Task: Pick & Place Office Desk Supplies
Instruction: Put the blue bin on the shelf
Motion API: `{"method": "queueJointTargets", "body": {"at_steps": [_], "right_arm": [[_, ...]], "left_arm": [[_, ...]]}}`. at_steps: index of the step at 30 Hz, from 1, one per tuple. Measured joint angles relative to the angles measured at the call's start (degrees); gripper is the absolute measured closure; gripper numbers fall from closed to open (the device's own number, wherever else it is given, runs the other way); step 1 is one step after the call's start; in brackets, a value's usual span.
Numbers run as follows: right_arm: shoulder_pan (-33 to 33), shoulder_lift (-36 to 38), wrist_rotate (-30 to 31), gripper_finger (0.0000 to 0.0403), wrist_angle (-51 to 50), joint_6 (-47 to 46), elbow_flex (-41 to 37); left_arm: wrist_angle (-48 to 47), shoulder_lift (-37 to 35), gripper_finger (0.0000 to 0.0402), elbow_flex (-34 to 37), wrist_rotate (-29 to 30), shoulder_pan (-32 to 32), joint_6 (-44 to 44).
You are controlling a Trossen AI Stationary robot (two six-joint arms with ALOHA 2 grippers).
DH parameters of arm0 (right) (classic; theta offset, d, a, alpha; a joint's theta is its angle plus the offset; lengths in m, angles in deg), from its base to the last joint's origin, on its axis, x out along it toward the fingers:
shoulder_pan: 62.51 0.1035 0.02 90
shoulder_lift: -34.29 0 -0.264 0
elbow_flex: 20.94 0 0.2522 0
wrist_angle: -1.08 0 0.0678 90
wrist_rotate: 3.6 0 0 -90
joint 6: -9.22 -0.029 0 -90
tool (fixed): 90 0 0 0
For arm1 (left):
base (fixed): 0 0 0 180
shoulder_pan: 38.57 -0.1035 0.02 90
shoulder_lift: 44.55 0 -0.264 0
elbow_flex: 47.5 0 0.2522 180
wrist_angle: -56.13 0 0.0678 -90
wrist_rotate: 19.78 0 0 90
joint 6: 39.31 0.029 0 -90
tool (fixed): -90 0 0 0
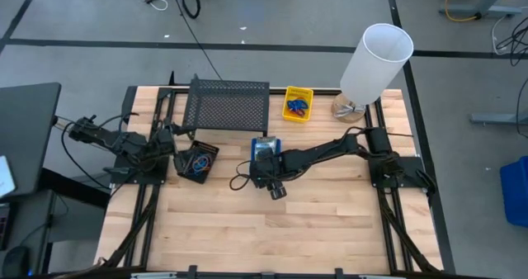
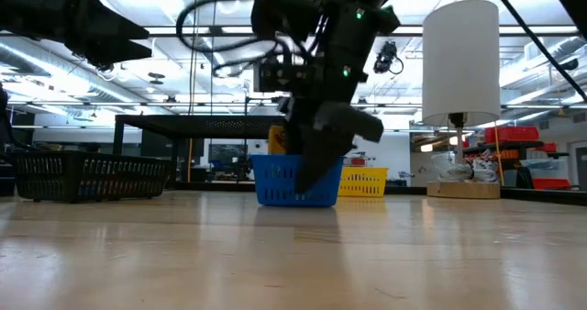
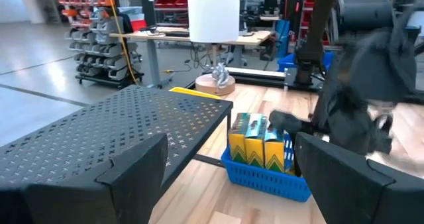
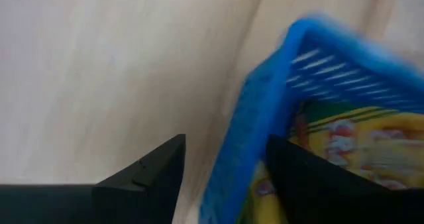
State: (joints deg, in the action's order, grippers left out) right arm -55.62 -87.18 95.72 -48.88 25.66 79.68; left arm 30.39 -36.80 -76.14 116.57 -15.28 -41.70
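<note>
Two fingers of your right gripper (image 4: 225,161) stand spread astride the wall of the blue bin (image 4: 265,111) holding crayon boxes (image 3: 255,141) at mid-table beside the mesh rack (image 1: 227,103), while your left gripper (image 1: 165,139) waits open near the black bin (image 1: 196,161).

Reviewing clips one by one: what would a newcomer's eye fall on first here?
The right claw stands open astride the wall of the blue bin mid-table, which is packed with yellow-and-green crayon boxes. Behind it sits the black mesh rack, with a tall white cylinder at the far right corner.
</note>
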Motion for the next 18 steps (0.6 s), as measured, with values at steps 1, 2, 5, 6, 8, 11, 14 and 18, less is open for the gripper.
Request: {"method": "queueJointTargets", "body": {"at_steps": [1,2,5,6,8,11,14,18], "right_arm": [[0.0,-0.4,0.5,0.0190,-0.1,-0.1,-0.1],[0.0,-0.3,0.6,0.0202,-0.1,-0.3,-0.1],[0.3,-0.3,0.4,0.0258,0.3,-0.8,-0.1],[0.4,-0.3,0.4,0.0283,0.6,-1.0,-0.1],[1.0,-0.3,0.6,0.0341,0.7,-1.0,-0.1],[2.2,-0.3,1.1,0.0390,0.4,-0.9,-0.2],[4.2,-0.5,5.4,0.0397,0.7,-1.0,-0.3],[6.4,-0.7,8.6,0.0399,-3.4,-2.1,1.8]], "left_arm": [[0.0,0.0,0.0067,0.0,0.2,0.0,0.0],[0.0,0.0,0.0067,0.0,0.2,0.0,0.0],[0.0,0.0,0.0067,0.0,0.1,0.0,0.0],[0.0,0.0,0.0067,0.0,0.1,0.0,0.0],[0.0,0.0,0.0067,0.0,0.1,0.0,0.0],[0.0,0.0,0.0067,0.0,0.1,0.0,0.0],[0.0,0.0,0.0067,0.0,0.0,0.0,0.0],[0.0,0.0,0.0067,0.0,-0.3,0.0,0.0]]}}
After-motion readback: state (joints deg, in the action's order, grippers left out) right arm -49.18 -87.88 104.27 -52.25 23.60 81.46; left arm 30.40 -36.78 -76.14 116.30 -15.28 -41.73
